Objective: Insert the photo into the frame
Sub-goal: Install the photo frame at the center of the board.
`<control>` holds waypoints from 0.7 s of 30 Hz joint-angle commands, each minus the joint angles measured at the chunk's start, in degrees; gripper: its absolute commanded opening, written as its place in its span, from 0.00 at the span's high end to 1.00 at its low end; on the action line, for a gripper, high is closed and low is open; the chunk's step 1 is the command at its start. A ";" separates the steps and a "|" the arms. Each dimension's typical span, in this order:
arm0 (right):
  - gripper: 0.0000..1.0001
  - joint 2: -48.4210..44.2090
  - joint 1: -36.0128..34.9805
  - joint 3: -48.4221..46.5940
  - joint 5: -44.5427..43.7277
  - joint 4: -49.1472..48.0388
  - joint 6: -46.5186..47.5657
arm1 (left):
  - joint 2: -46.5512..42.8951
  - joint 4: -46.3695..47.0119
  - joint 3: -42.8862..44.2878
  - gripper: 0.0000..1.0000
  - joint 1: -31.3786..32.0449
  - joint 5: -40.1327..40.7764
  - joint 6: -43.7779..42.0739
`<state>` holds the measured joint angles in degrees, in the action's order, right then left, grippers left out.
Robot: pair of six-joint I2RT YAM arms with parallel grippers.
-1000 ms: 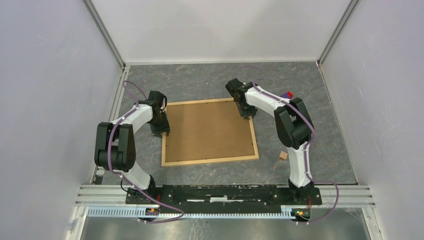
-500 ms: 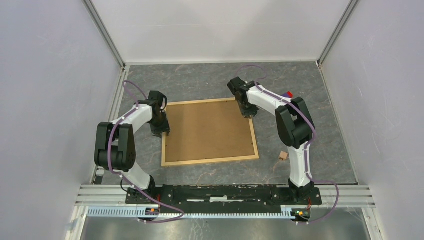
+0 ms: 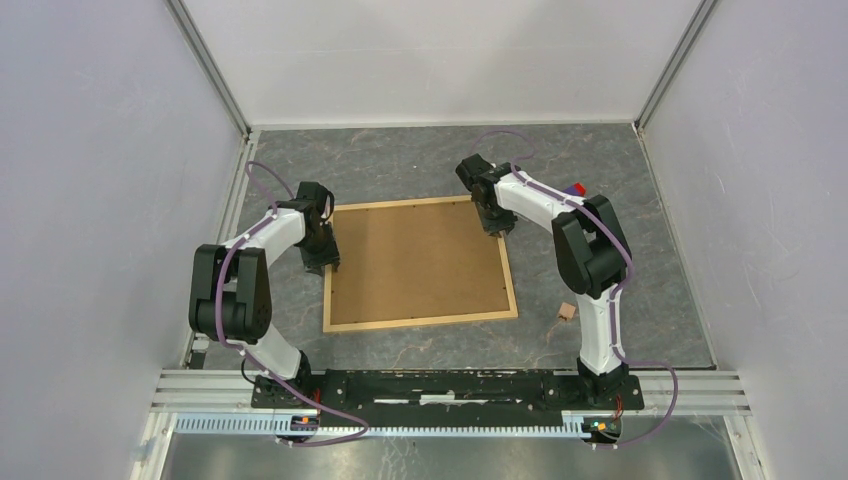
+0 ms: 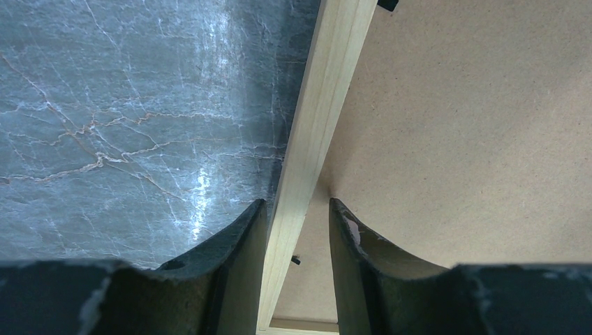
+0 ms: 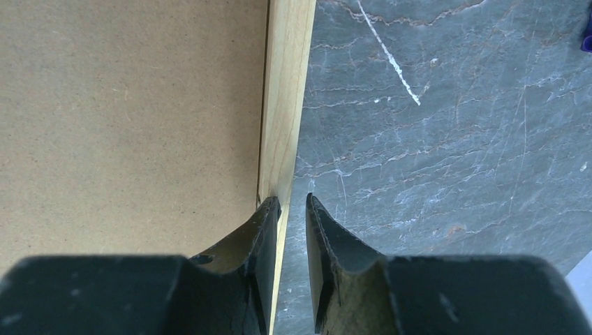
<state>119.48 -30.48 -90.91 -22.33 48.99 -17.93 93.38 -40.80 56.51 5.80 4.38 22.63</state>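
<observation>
Overhead: the frame (image 3: pixel 418 262) lies flat in the middle of the table (image 3: pixel 400 160), back side up, its brown panel (image 3: pixel 440 250) uppermost. You have the left gripper (image 3: pixel 324 262) at the frame's left side. The right gripper (image 3: pixel 497 224) is on the right side, near the far corner. From up there you cannot read either claw's opening.

Left wrist view fills that in. The fingers (image 4: pixel 230 272) stand one on each side of the wood strip (image 4: pixel 328 91), about half open. The outer finger sits close against the strip. A sliver of panel shows between the strip and the inner finger, so nothing is clamped. Two small black tabs (image 4: pixel 386 3) on the panel show here too.

Right wrist view: the jaws are narrowly parted. One finger (image 5: pixel 258 237) is over the top of the strip and the other is over bare table just outside it. No hold on anything is visible, and you cannot tell whether the inner finger touches the wood.

Hidden or unclear:
- The frame's front face is hidden, as is whatever lies under the panel.
- A small wooden piece (image 3: pixel 566 312) lies right of the frame, too small to identify.
- A blue and red object (image 3: pixel 576 188) is mostly behind the right arm. The right wrist view catches only a blue corner of it at its edge.

Against a second ago: the frame and left arm are unchanged. The right wrist has edged slightly toward the far side.
</observation>
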 commanded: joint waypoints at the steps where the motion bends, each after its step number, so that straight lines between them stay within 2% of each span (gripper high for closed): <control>1: 0.72 -2.16 0.03 0.65 1.57 -0.98 -0.39 | 0.19 -0.21 0.21 0.56 -0.35 0.41 0.57; 21: 0.71 -2.77 0.51 3.18 2.92 -2.45 0.05 | -0.10 -0.15 0.00 0.56 -0.34 0.27 0.56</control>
<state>118.06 -30.30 -88.82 -21.06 47.24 -17.69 93.38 -40.82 56.51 5.80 4.38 22.63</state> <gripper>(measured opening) 0.287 0.447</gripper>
